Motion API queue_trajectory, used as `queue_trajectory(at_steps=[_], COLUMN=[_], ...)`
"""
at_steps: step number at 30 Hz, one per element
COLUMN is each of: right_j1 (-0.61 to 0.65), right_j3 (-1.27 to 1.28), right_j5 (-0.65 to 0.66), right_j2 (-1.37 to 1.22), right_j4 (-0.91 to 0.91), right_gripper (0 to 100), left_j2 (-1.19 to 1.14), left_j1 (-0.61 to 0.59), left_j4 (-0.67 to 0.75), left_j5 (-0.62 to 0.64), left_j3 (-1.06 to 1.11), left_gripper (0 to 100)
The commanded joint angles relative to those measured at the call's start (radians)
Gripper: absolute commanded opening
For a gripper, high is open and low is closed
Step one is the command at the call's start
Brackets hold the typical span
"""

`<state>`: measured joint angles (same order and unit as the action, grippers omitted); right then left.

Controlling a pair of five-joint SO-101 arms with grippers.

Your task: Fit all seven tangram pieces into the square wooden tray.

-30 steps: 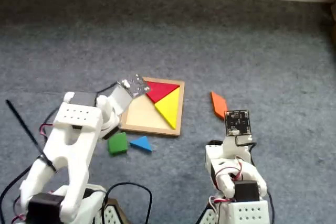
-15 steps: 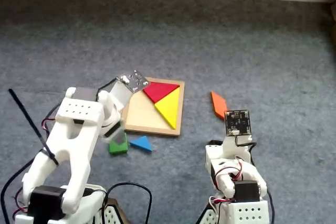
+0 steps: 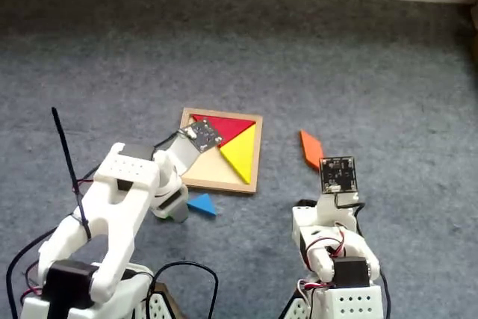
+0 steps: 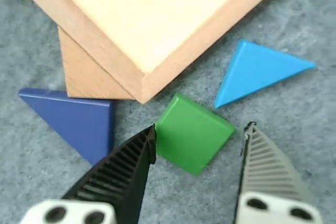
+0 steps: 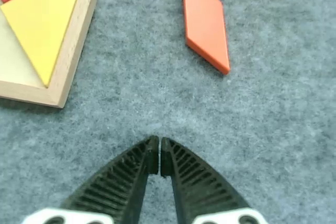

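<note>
**Left fingers spread around the green square; two pieces sit in the tray**

The grey, carpet-like desk (image 3: pixel 373 72) carries everything. The left arm (image 3: pixel 112 214) leans in over the near left corner of the square wooden tray (image 3: pixel 224 187), its camera over the tray's bare floor. The right arm (image 3: pixel 336 252) stands off to the right, well apart from the tray.

The tray lies near the middle of the desk. Inside it, the red triangle (image 3: pixel 231 128) lies along the far rim and the yellow triangle (image 3: pixel 239 155) along the right rim, the two touching along one edge. The rest of the tray floor is bare wood.

The orange parallelogram (image 3: pixel 311 149) lies on the desk to the right of the tray, between it and the right arm. The right gripper (image 5: pixel 159 145) hangs low over bare desk short of that piece, its fingers closed together on nothing.

By the tray's near left corner, a dark blue triangle (image 4: pixel 79 119) lies on the desk, just beside a tan wooden piece (image 4: pixel 84 77) that sits against the tray's side; whether that piece goes under the tray cannot be told. A light blue triangle (image 4: pixel 257 72) lies close by.

The green square (image 4: pixel 193 132) rests flat just off the tray's corner. The left gripper (image 4: pixel 200 128) is open, one finger on either side of the square.
</note>
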<state>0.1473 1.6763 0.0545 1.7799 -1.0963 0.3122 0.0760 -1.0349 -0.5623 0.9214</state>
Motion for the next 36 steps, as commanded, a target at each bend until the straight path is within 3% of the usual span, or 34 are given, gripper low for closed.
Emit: queue_trajectory(at_steps=[1,10,20,33,36], right_j1=[-0.010,-0.010,-0.044,-0.045,-0.045], right_j3=[0.111,0.111,0.111,0.111,0.111], right_j5=[-0.005,-0.005,-0.005,-0.005,-0.005], right_j2=[0.015,0.015,0.022,0.024,0.024], right_j4=[-0.005,-0.005,-0.005,-0.005,-0.005], right_gripper=[2.6,2.6,2.6,2.6,2.6], left_j2=[-0.053,-0.285,-0.285,0.091,0.090], left_j1=[0.015,0.019,0.021,0.038,0.031], left_j4=[0.015,-0.097,-0.150,-0.342,-0.350], left_j5=[-0.006,-0.005,-0.006,0.043,0.043], left_j3=[-0.045,-0.232,-0.251,-0.295,-0.285], left_gripper=[27,21,9,9,15])
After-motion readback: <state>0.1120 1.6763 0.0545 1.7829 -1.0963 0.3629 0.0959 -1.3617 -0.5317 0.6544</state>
